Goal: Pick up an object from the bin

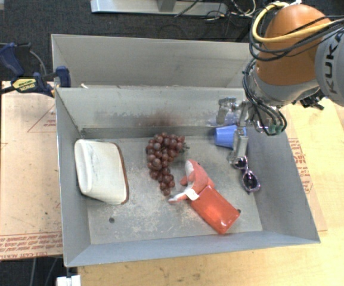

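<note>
The claw [241,151] hangs upright in the right part of the bin [130,222], near the back wall. Whether it is apart or together cannot be told from this view. Nothing is seen clamped in it.

Its lower end stands just above the upper end of a pair of dark, purple-tinted sunglasses [247,174], which lies on the bin floor and runs down and to the right. Contact between the two cannot be confirmed. A small blue cup [223,136] lies just left of the claw, against the back wall.

Legible marking: the letters "KU" on the grey arm link [332,64] at the right edge of the frame.

The arm enters from the upper right. Its wrist carries a rounded orange cover [291,37] with looped cables, and the claw points straight down below it.

Farther left:
- a red spray bottle [212,204] with a white trigger, lower centre;
- a bunch of dark red grapes [163,159], centre;
- a white lidded container [100,171], left side.
</note>
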Tool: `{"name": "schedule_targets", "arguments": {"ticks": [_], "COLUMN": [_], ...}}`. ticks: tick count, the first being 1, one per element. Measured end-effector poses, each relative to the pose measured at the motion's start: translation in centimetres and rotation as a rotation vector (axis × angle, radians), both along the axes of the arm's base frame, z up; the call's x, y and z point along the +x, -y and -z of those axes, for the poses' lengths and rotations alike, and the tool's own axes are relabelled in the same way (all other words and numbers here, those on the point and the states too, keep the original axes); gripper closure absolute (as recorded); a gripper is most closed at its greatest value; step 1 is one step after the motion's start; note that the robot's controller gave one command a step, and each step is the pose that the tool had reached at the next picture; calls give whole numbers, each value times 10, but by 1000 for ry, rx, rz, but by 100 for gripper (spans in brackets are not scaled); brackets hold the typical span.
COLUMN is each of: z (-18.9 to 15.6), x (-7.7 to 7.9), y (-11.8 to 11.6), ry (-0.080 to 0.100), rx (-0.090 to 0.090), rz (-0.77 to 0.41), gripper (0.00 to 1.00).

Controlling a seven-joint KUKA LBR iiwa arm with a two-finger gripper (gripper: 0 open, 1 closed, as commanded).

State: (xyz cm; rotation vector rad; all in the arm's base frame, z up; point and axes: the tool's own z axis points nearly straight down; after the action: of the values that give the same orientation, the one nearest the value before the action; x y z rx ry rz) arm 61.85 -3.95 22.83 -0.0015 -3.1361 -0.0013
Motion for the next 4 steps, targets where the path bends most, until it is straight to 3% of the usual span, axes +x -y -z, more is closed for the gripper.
{"name": "schedule_targets", "arguments": {"ticks": [1,2,3,4], "z": [-5,30,91,112], "x": [1,18,18,18], "y": [0,0,5,-35], "ry": [8,14,12,6], "rx": [0,-1,0,-2], "rz": [-1,-65,-101,-127], "gripper": [0,0,0,0]}}
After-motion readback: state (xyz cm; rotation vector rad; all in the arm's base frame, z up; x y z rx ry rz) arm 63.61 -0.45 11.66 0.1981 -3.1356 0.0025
